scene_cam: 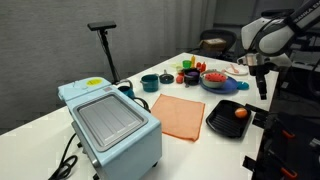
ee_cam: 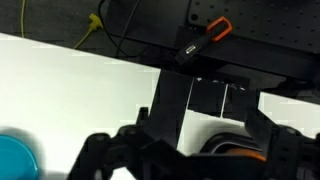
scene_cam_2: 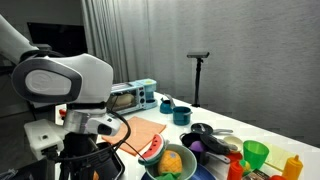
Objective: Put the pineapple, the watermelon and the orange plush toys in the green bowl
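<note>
- My end effector (ee_cam: pixel 195 160) fills the bottom of the wrist view, closest to the lens. Its two dark fingers (ee_cam: pixel 108 152) stand spread wide, and nothing is clamped between them.
- The green bowl (scene_cam_2: pixel 158 172) sits at the near end of the worktop (scene_cam_2: pixel 262 132) in an exterior view. The pineapple (scene_cam_2: pixel 172 160), rounded and yellow-orange, lies inside it.
- The watermelon (scene_cam_2: pixel 152 147) is at the bowl's rim, with its red face and green edge showing. I cannot tell whether it lies fully inside or leans on the rim.
- The orange (scene_cam: pixel 240 113) lies in a black tray (scene_cam: pixel 222 122), well apart from the bowl, and I am not touching it.
- My arm (scene_cam: pixel 265 38) reaches in from the upper right in an exterior view. Its white wrist link is bent over so that the end effector (scene_cam: pixel 262 88) points down at a tilt. It hangs above the worktop near the tray and touches nothing.
- In an exterior view a bulky white joint (scene_cam_2: pixel 65 75) of the arm looms at the left, with cables looped beneath it.
- An orange cloth (scene_cam: pixel 180 115) lies flat just beside the tray.
- A teal pot and a teal kettle stand beyond the cloth.
- A pale blue toaster oven (scene_cam: pixel 110 125) stands at the worktop's end opposite the bowl.
</note>
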{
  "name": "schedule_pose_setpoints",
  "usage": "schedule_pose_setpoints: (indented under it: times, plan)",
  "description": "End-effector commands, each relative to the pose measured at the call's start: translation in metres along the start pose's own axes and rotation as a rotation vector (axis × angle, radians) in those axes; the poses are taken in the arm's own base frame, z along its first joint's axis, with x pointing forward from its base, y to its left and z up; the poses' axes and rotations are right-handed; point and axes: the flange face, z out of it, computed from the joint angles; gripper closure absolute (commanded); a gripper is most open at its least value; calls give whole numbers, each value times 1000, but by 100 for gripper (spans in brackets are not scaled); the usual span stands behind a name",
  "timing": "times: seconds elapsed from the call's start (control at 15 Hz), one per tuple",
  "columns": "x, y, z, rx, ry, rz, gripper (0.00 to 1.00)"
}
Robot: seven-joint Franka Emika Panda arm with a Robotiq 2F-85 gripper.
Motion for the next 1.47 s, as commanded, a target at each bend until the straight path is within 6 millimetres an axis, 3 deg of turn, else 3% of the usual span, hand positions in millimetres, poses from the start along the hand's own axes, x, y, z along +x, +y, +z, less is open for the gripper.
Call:
schedule_pose_setpoints:
  times: [0.0, 0.4, 0.47, 1.4]
  plan:
    - [-9, 1, -5, 5, 55, -14, 0]
    - [-3, 3, -24, -36, 103, -9, 0]
    - [3, 2, -11, -26, 68, 1, 0]
    - [2, 4, -19, -34, 87, 4, 0]
